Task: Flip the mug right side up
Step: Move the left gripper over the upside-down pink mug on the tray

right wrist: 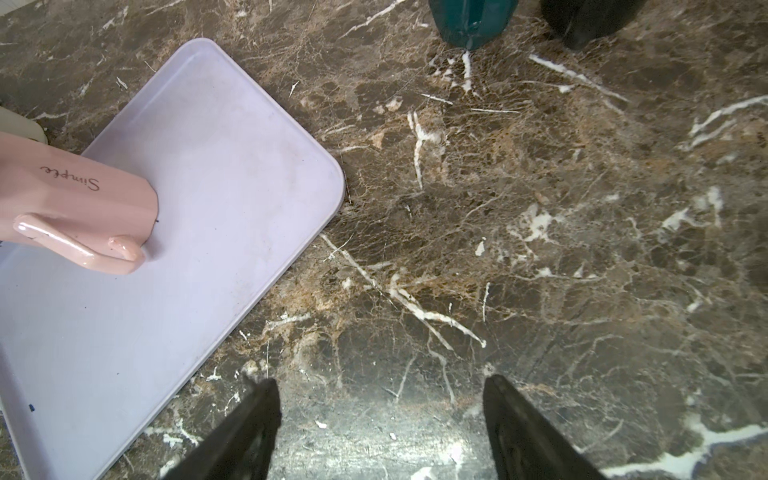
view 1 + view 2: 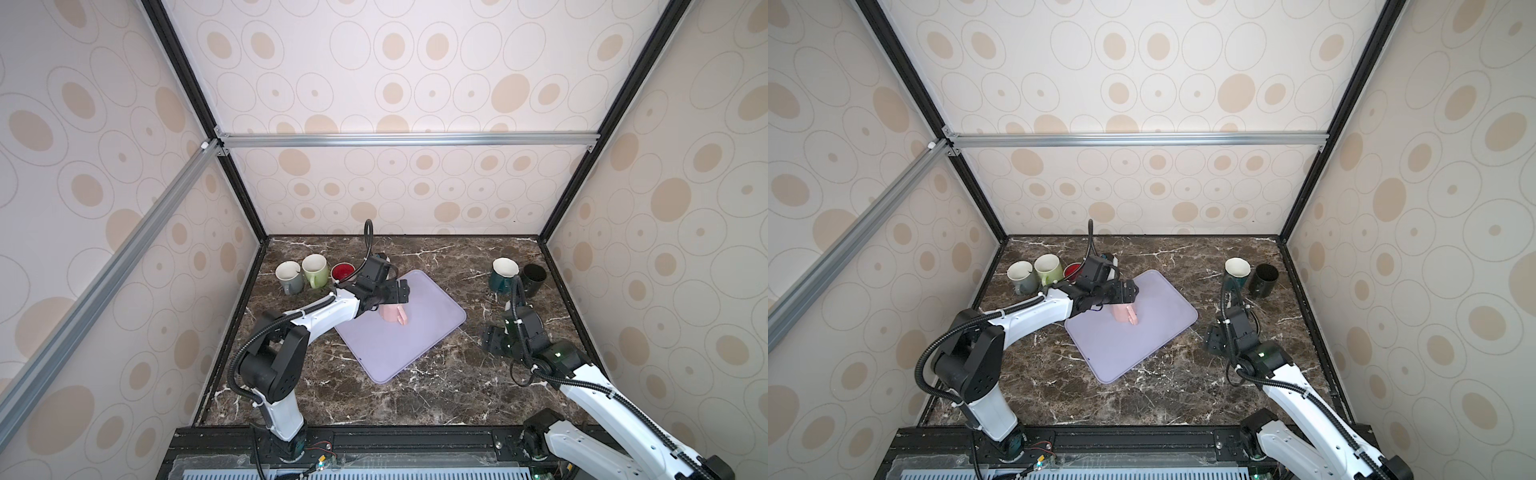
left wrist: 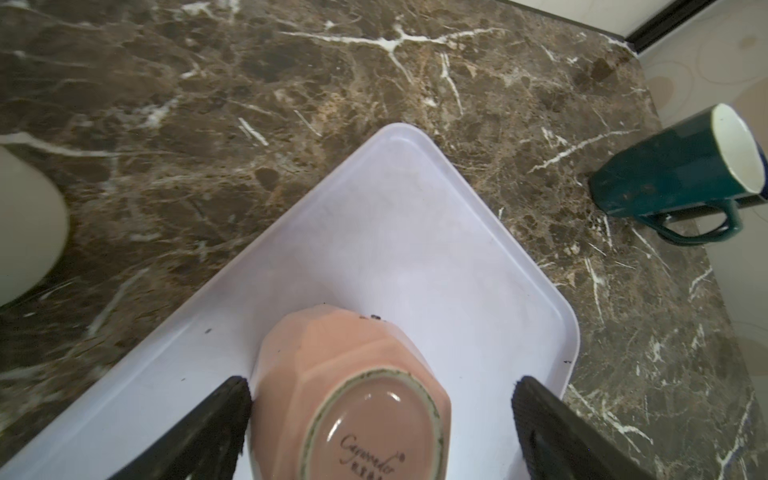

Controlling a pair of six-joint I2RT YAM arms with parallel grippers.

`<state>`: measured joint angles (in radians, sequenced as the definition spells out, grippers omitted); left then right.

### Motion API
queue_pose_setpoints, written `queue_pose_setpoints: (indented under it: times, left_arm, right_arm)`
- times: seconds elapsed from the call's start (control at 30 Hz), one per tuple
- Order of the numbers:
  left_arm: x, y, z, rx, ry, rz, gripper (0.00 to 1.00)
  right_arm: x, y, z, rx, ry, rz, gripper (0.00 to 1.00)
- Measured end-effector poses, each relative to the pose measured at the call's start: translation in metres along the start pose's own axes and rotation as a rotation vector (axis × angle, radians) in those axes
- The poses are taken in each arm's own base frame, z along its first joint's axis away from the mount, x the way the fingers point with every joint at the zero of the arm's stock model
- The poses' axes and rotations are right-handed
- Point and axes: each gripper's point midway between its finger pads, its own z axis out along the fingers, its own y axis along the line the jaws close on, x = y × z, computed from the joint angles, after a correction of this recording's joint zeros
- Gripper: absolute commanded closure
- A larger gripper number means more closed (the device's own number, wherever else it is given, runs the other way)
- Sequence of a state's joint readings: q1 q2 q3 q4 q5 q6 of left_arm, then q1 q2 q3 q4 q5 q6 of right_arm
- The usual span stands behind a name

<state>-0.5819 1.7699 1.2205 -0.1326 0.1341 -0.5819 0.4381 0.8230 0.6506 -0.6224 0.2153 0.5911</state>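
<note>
Standing on the dark brown marble desk (image 2: 415,395), the flat lilac plastic tray (image 2: 432,332) lies skewed between my two arms. My left arm (image 2: 324,311) reaches over the tray's far corner. My right arm (image 2: 590,382) hangs over bare desk beside the tray's right corner.

The pink faceted ceramic mug (image 2: 390,312) sits on the tray's far half, mouth down, with its glazed foot ring (image 3: 374,432) facing up. Its long axis is upright but inverted, and its handle (image 2: 401,320) points toward the desk's near edge.

My left jaws are spread wide and straddle the mug from above. In the left wrist view one fingertip (image 3: 237,399) is touching or just beside the mug's wall; I cannot tell which. The other (image 3: 536,399) stands well clear. My right jaws are open too, holding nothing, well apart from the mug.

I judge the left arm the nearer one, and the mug sits off-centre between those jaws, so closing calls for centring first.
</note>
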Motion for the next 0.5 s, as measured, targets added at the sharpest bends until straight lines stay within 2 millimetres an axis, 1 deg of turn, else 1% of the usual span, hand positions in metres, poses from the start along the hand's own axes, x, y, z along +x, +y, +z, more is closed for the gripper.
queue_pose_setpoints:
  times: [0.07,0.1,0.17,0.27,0.37,0.5]
  left_arm:
    - [-0.002,-0.011,0.006,0.018,0.004,0.012,0.02]
    - [-0.003,-0.015,0.008,0.022,0.004,0.017,0.02]
    - [-0.004,-0.018,0.009,0.026,0.001,0.024,0.02]
    - [-0.006,-0.017,0.006,0.001,-0.011,0.032,0.02]
    - [-0.01,-0.012,-0.003,-0.036,-0.043,0.047,0.02]
    - [-0.015,-0.004,-0.029,-0.081,-0.103,0.054,0.02]
  right_arm:
    - [0.001,-0.002,-0.004,-0.008,-0.013,0.008,0.15]
    - [0.002,-0.003,-0.006,-0.014,-0.022,0.012,0.12]
    - [0.002,-0.003,-0.009,-0.027,-0.034,0.015,0.08]
    - [0.005,-0.001,-0.011,-0.056,-0.039,0.018,0.07]
    - [0.01,0.003,-0.008,-0.093,-0.03,0.017,0.05]
    - [0.019,0.009,0.0,-0.132,-0.007,0.015,0.05]
